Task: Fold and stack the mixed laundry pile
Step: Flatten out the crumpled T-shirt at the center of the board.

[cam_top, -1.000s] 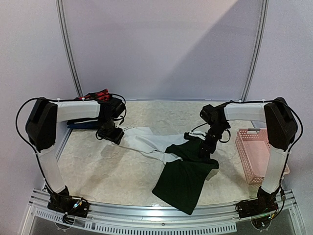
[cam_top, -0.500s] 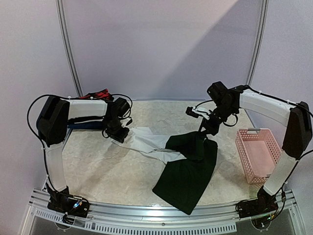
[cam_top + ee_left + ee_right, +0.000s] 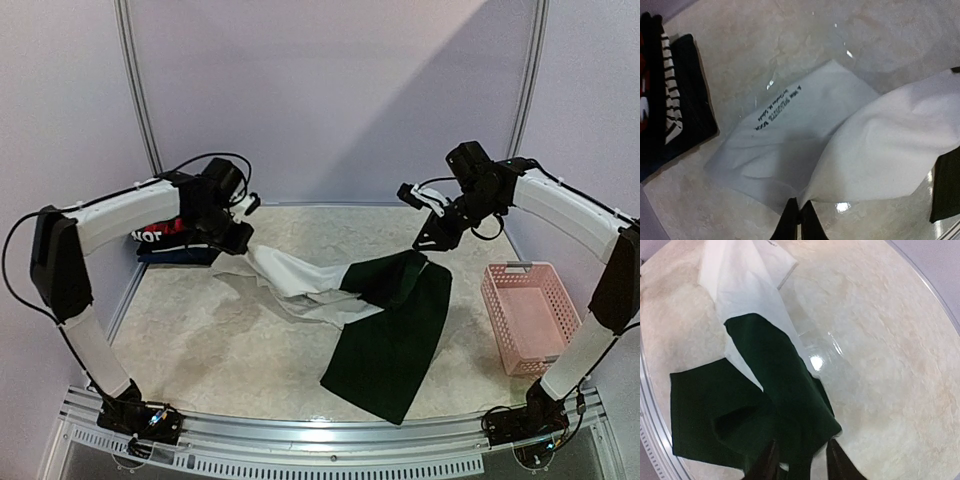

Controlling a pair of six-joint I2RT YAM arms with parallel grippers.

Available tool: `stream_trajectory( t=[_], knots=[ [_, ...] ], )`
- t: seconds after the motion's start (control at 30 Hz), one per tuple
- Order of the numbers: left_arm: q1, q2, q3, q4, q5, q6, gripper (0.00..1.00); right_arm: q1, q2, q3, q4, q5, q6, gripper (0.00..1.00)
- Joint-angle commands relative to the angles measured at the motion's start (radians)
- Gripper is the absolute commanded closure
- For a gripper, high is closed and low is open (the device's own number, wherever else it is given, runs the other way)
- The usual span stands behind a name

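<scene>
The left gripper (image 3: 237, 240) (image 3: 800, 220) is pinching the white tee (image 3: 300, 282) (image 3: 875, 145) (image 3: 740, 280) tight. Its jaws are closed on a fold of the white cloth, up in the air over the far left part of the table (image 3: 200, 340). The right gripper (image 3: 428, 238) (image 3: 800, 462) is hanging over the far right part. Its jaws are standing a little apart, and the tee's dark green end is sitting loosely between them.

The tee is stretching in a long band from one gripper to the other. Its middle is sagging down toward the table. The big dark green part is spreading out flat on the table and reaching toward the near edge. Small black letters are showing on the white cloth in the left wrist view.

A stack of folded clothes (image 3: 165, 240) (image 3: 675, 100) is sitting at the far left of the table, just behind the left gripper. It is showing red, black and dark blue cloth. A pink basket (image 3: 497, 310) is sitting on the right side, near the tee but not touching it.
</scene>
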Motion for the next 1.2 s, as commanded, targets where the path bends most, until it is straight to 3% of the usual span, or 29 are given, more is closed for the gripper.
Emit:
stream_trajectory(
  t=[0.0, 0.07, 0.23, 0.33, 0.47, 0.67, 1.0, 1.17],
  knots=[
    [0.008, -0.033, 0.04, -0.027, -0.055, -0.001, 0.85, -0.044, 0.035, -0.075, -0.034, 0.112, 0.019, 0.61],
    [0.007, -0.032, 0.033, -0.036, -0.054, -0.014, 0.75, -0.065, 0.043, -0.09, -0.075, 0.075, -0.027, 0.59],
    [-0.016, -0.069, -0.028, -0.026, -0.053, -0.036, 0.71, -0.042, -0.145, -0.23, -0.152, -0.083, -0.336, 0.59],
    [-0.026, -0.1, -0.056, -0.022, -0.048, -0.058, 0.7, 0.06, -0.242, -0.365, -0.121, -0.021, -0.51, 0.63],
    [-0.043, -0.138, -0.086, -0.021, -0.031, -0.081, 0.69, 0.147, -0.242, -0.464, -0.032, 0.073, -0.598, 0.71],
    [-0.063, -0.175, -0.116, -0.038, -0.045, -0.097, 0.69, 0.155, -0.016, -0.385, 0.048, 0.145, -0.572, 0.69],
    [-0.067, -0.241, -0.183, -0.05, -0.064, -0.108, 0.69, 0.155, 0.152, -0.318, 0.114, 0.214, -0.522, 0.66],
    [-0.067, -0.255, -0.2, -0.055, -0.06, -0.101, 0.69, 0.155, 0.194, -0.295, 0.115, 0.213, -0.499, 0.73]
  ],
)
